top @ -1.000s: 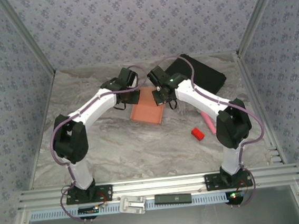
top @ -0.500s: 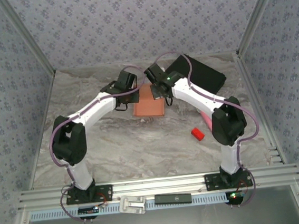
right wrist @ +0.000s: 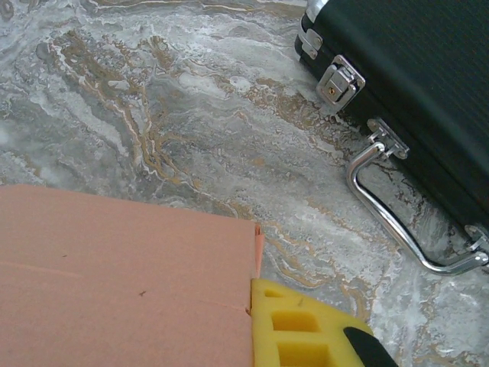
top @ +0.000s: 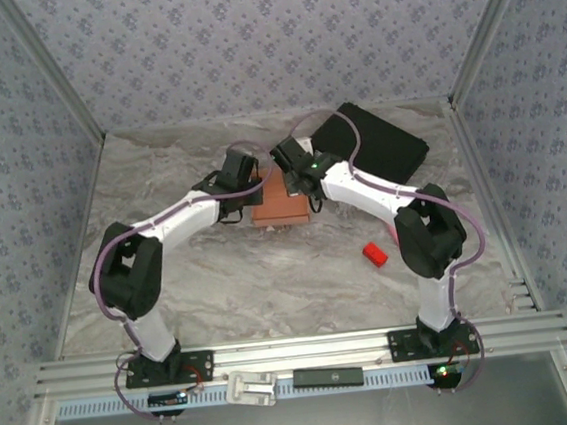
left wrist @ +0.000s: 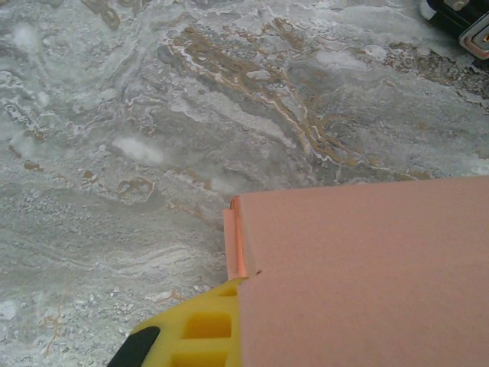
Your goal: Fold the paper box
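Both left end effector (top: 253,192) and right end effector (top: 307,190) pinch the flat-looking salmon-orange thin cardboard paper box (top: 281,205); folding mostly remains.

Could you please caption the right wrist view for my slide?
Yellow finger at the paper box corner on marble, black case beyond.

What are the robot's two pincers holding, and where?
The salmon-orange cardboard paper box: the left pincer pinches its left edge, the right pincer its right edge.
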Controlling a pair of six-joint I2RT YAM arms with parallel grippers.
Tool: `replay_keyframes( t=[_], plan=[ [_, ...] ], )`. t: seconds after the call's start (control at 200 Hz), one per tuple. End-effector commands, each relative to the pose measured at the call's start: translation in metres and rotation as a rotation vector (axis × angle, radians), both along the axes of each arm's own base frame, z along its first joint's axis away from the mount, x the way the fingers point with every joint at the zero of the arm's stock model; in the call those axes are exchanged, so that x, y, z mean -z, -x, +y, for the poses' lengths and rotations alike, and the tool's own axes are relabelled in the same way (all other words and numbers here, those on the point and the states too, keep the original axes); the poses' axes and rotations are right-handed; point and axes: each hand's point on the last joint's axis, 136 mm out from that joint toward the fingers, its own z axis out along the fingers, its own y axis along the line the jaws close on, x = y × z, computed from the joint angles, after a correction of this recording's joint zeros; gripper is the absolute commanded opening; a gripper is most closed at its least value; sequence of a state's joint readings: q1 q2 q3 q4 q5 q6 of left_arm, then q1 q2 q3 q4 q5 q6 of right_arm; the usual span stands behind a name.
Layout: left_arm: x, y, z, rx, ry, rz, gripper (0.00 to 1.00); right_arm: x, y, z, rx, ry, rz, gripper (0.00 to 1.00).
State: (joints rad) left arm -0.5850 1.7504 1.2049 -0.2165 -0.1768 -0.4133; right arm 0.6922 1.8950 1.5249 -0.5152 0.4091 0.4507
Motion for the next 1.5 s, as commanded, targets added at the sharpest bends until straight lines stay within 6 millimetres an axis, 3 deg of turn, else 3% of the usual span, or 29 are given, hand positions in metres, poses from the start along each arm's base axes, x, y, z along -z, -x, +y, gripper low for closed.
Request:
replay_keyframes(
  t=[0.0, 0.305, 0.79, 0.934, 0.959, 1.284, 1.494],
  plan=[
    [-0.032, 0.008, -0.033, 0.074, 0.115, -0.104, 0.00, -0.027, 0.000, 0.023, -0.002, -0.134, -0.105, 0.00],
    [-0.026, 0.021, -0.040, 0.095, 0.120, -0.159, 0.00, -0.013, 0.009, 0.017, 0.017, -0.164, -0.107, 0.00],
    [-0.021, 0.024, -0.045, 0.083, 0.116, -0.161, 0.00, 0.004, 0.019, 0.014, 0.050, -0.165, -0.108, 0.00],
    [-0.012, 0.032, -0.043, 0.104, 0.112, -0.190, 0.00, 0.006, 0.023, 0.007, 0.032, -0.154, -0.152, 0.00],
    [-0.010, 0.033, -0.042, 0.105, 0.111, -0.196, 0.00, 0.019, 0.029, 0.002, 0.026, -0.136, -0.136, 0.00],
    [0.015, 0.041, -0.040, 0.112, 0.108, -0.195, 0.00, 0.038, 0.044, -0.002, 0.016, -0.116, -0.129, 0.00],
    [0.017, 0.041, -0.034, 0.089, 0.054, -0.192, 0.00, 0.024, 0.053, -0.013, 0.058, -0.081, -0.129, 0.21]
  ],
)
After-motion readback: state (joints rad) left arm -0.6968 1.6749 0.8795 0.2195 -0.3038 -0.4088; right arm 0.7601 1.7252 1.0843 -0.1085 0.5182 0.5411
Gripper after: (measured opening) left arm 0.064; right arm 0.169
